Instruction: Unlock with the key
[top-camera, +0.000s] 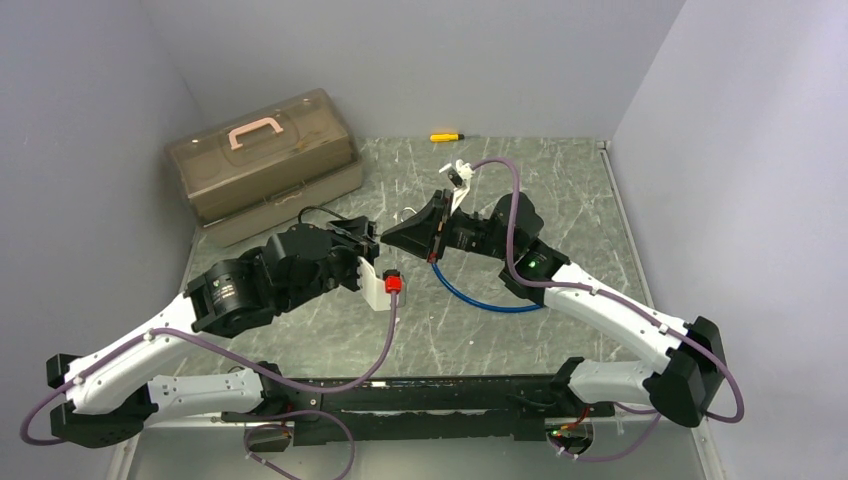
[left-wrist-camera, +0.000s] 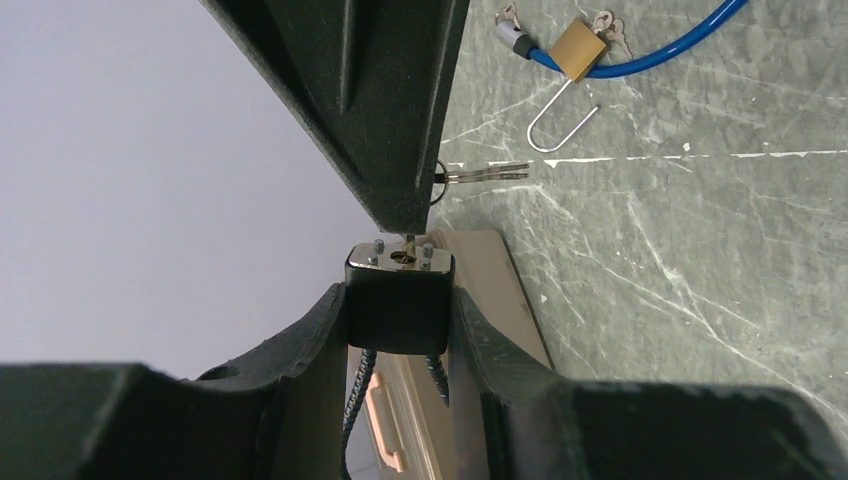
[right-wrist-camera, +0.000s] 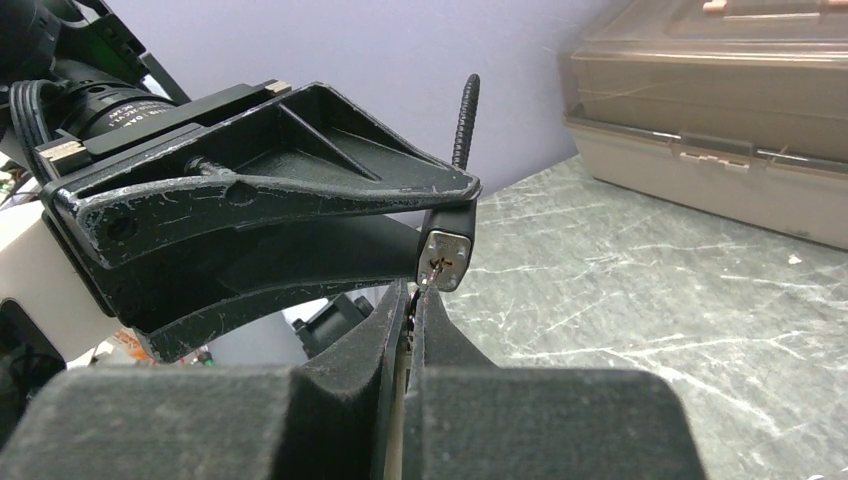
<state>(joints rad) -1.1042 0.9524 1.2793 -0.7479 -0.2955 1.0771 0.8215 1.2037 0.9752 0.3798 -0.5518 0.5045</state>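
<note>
Top view: left jaws and right jaws meet tip to tip near the centre of the surface; the tool box sits at ten o'clock.

Left wrist: left jaws clamp the black padlock, and the key meets its keyhole from twelve o'clock.

Right wrist: right jaws are clenched on the key, its tip seemingly part in.

This looks like the insertion step. The next move calls for seating the key fully, then rolling the wrist.

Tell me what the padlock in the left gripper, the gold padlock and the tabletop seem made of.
Held padlock: matte black casing, likely plastic or rubber, with a shiny silver metal keyhole face carrying rivets. Gold padlock: probably brass, by its satin yellow colour. Tabletop: grey-green with white veins, marble or printed laminate; cannot tell.
</note>
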